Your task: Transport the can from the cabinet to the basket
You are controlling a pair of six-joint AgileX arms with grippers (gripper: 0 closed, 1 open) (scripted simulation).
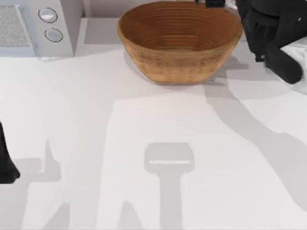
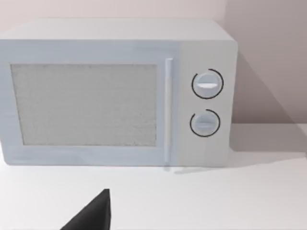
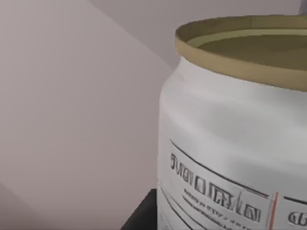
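The can (image 3: 230,143) looms very close in the right wrist view: silver, with small print, a thin red mark and a dull gold rim, and the bare wall behind it. A dark finger (image 3: 142,216) of my right gripper lies against its lower side, so the gripper is shut on the can. In the top view my right gripper (image 1: 211,2) reaches the back edge just behind the far rim of the brown wicker basket (image 1: 180,40). My left gripper (image 1: 7,165) stays parked at the table's left edge.
A white box with two round knobs (image 1: 50,24) stands at the back left, and the left wrist view faces its front (image 2: 115,96). The right arm's dark links (image 1: 276,33) hang over the back right corner. White tabletop (image 1: 153,143) spreads in front of the basket.
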